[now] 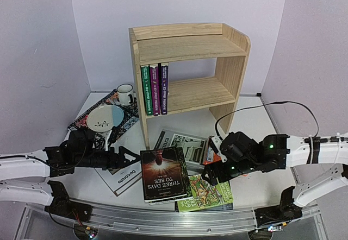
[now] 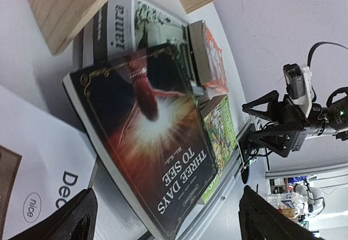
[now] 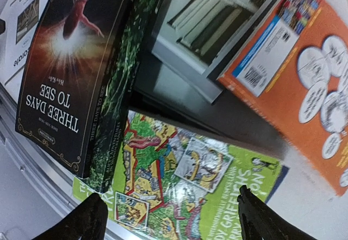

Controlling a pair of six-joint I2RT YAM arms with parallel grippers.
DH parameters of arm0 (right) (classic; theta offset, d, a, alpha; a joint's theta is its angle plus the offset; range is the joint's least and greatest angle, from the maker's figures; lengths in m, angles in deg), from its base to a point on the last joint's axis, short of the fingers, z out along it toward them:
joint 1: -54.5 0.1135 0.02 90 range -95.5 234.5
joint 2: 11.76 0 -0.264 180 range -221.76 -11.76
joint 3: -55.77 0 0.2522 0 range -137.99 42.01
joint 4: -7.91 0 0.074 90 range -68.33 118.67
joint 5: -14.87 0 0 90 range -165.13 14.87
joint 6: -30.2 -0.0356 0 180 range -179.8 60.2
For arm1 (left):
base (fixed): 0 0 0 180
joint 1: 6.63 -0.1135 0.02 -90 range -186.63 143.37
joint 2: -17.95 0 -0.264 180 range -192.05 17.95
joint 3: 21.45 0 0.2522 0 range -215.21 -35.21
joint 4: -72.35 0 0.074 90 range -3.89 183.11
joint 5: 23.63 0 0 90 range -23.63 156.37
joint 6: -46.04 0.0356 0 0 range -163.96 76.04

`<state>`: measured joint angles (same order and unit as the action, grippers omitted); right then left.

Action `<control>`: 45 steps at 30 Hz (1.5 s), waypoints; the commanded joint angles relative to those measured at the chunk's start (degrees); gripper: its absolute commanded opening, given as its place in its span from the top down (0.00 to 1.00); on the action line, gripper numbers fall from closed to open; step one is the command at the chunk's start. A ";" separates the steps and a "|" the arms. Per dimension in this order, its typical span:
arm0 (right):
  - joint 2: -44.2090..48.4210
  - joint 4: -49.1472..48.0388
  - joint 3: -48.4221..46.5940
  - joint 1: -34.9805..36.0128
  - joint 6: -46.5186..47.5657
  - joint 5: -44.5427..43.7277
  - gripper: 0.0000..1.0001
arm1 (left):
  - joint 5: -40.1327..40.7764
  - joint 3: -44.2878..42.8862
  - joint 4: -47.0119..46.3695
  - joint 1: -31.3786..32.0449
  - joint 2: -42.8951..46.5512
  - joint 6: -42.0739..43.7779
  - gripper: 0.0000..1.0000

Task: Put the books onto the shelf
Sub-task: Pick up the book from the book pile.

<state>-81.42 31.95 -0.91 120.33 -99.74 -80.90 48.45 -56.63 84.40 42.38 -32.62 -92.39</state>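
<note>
Nearest: left gripper (image 1: 130, 154), fingers apart and holding nothing, just beside the left edge of the Three Days to See book (image 1: 163, 174). Right gripper (image 1: 209, 172), fingers apart, over the green paperback (image 1: 209, 195). Farther: shelf (image 1: 190, 44), three books (image 1: 155, 89) upright at the lower tier's left end, bare board to their right.

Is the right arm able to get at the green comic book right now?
Probably yes. The right gripper hangs open just above the green book, most of its cover bare; only one edge is tucked under the dark Three Days to See book.
</note>
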 commanded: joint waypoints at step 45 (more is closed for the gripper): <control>-21.31 -34.36 -2.01 3.56 -14.34 8.72 0.59 | -0.25 7.90 -36.72 8.67 -11.97 -23.20 1.00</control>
<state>-101.89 -1.36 0.43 121.47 -118.37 -74.52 47.66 -48.43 56.31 50.70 -50.00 -115.91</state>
